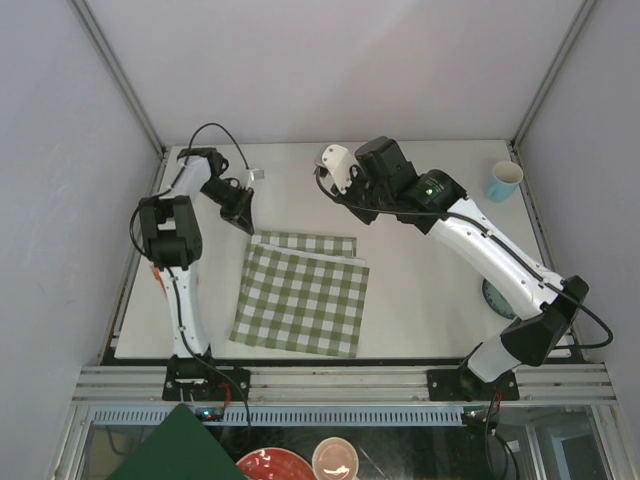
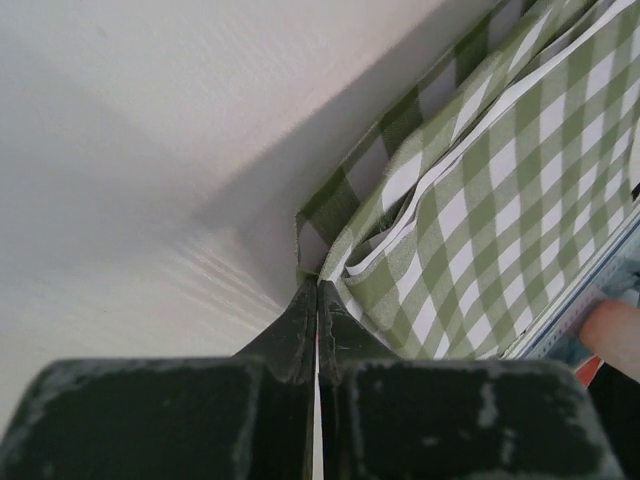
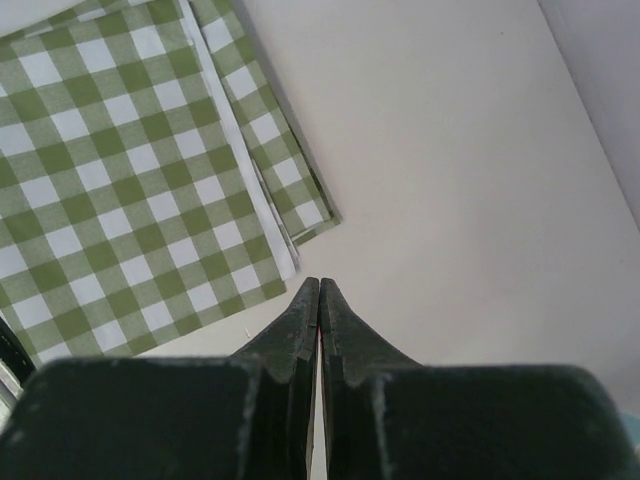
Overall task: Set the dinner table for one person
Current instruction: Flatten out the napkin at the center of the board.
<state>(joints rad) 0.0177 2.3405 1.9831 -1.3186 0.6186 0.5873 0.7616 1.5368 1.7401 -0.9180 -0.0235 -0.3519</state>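
**Left claw**: clenched, tips meeting at the far-left corner of the cloth. It appears to pinch that corner. How many layers are caught cannot be told.

**Right claw**: clenched and empty, over bare desk just beside the cloth's far-right corner.

**Cloth:** folded and checked, lying flat left of centre on the desk, with its layers slightly offset along the far edge. Judged light, thin and limp. It should slide easily over the smooth top and sag if lifted. Best taken at the corners, pinching every layer.

**Desk:** rigid and fixed, carries everything, nothing on it to grip.

**Cup**: far right, well apart.
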